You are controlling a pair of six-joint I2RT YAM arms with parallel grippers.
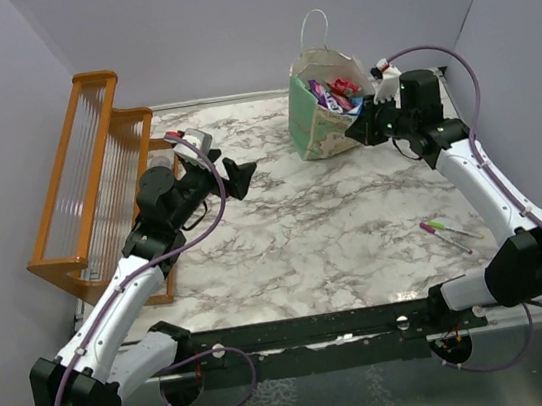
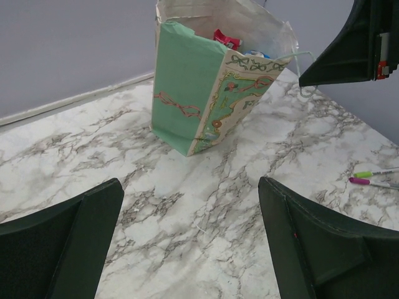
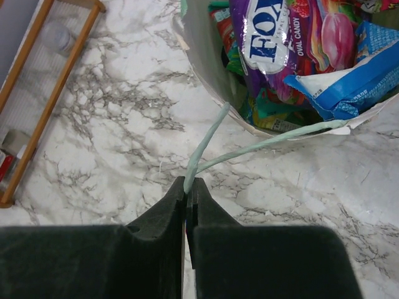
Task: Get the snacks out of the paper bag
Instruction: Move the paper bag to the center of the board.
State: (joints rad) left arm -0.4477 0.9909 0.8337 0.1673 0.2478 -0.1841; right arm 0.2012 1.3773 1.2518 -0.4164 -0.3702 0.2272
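Right wrist view: right gripper point(image 3: 189, 187) clamped on the handle point(image 3: 209, 140) of the paper bag point(image 3: 202, 59), snacks point(image 3: 293, 43) inside. Top view hides that grip. Left gripper point(image 2: 190, 187) fingers apart.

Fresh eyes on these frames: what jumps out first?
The pale-green paper bag at the back of the marble table, stuffed with shiny snacks, grabs the eye first. The right claw is shut on the bag's thin loop handle just outside its rim, while the left claw hangs wide open mid-table, facing the bag. An orange wooden rack lines the left edge.
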